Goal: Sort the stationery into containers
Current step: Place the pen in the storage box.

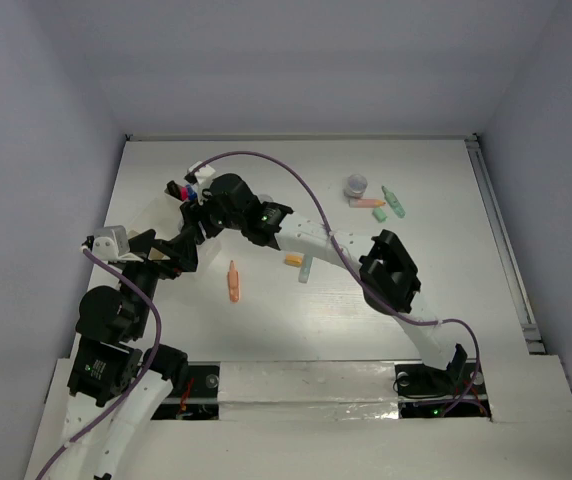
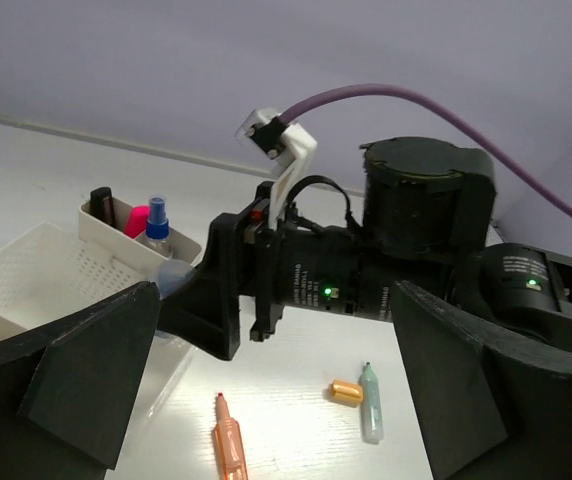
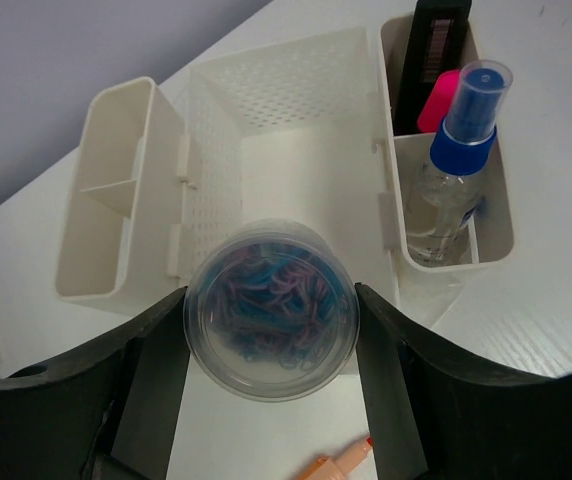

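I had the right gripper [image 3: 271, 335] clamped on a round clear jar [image 3: 271, 300] full of blue and purple loops. It was held at the near edge of the middle bin [image 3: 286, 70], though I could not tell whether it touched. The side bin [image 3: 496, 215] joined to that one held a blue-capped spray bottle [image 3: 456, 160]. The left gripper [image 2: 276, 395] hung with its fingers wide apart, holding nothing. An orange marker [image 1: 233, 282] lay on the surface [image 1: 266, 325] near the middle bin. A second jar [image 1: 355, 185] stood well apart from it.
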Controlling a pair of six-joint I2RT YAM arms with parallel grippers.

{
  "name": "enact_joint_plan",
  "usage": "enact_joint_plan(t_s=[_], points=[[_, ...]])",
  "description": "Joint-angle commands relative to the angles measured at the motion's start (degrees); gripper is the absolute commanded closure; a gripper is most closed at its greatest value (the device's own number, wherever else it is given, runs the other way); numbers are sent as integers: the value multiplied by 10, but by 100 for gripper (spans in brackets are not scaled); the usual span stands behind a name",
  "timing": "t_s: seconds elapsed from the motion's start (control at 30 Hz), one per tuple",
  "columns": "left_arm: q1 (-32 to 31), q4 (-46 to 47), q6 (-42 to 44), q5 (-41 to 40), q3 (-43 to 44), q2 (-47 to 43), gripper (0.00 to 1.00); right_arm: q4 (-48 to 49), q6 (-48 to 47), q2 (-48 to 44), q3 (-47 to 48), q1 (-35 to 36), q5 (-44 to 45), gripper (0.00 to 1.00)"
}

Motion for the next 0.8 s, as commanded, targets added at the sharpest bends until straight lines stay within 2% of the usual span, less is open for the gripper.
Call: enact_joint_plan(t_s=[0.0,0.5,0.6,0.7,0.77], points=[[-4,21,1,2,4,3,2,-15,-20,19,55,9,3,64],[-4,22,1,4,3,2,2,-63,-64,52,79,19,36,60],[-4,22,1,4,3,2,2,-69,-69,52,78,24,44,53],[-4,21,1,4,3,2,2,-71,-70,52,76,24,44,33],[-4,22,1,4,2,3,2,-70,-68,50,76,24,42,28]])
